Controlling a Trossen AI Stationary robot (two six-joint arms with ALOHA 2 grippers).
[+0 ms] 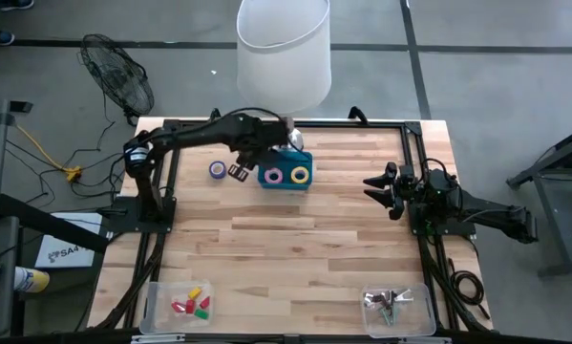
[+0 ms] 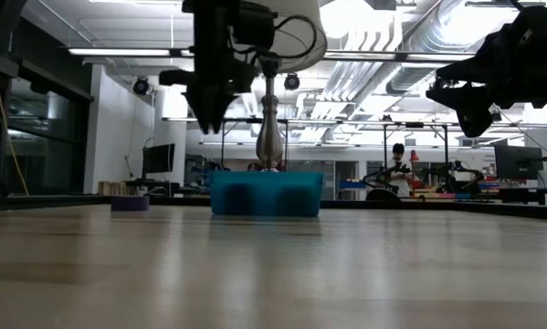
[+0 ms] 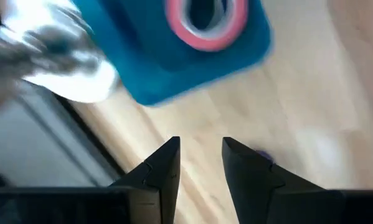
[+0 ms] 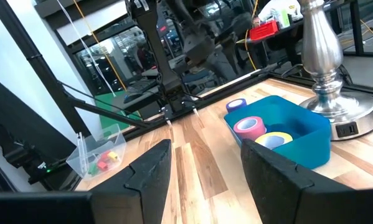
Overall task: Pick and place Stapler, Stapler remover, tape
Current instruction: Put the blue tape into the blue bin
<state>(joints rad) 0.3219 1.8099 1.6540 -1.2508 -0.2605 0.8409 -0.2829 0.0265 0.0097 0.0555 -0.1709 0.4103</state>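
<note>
A blue bin (image 1: 286, 175) stands near the table's far edge with a pink tape roll (image 1: 275, 175) and a yellow tape roll (image 1: 298, 174) lying in it. A purple tape roll (image 1: 217, 169) lies flat on the wood to the bin's left. My left gripper (image 1: 238, 172) hangs open above the table between the purple roll and the bin, holding nothing; in its wrist view (image 3: 200, 146) the pink roll (image 3: 205, 22) shows ahead. My right gripper (image 1: 379, 188) waits open at the table's right side, raised. I can make out no stapler.
A lamp with a white shade (image 1: 284, 48) stands on a silver base (image 1: 295, 143) just behind the bin. A clear bin with small coloured blocks (image 1: 190, 304) sits at the near left. A clear bin with metal items (image 1: 392, 304) sits at the near right. Bare wood lies between.
</note>
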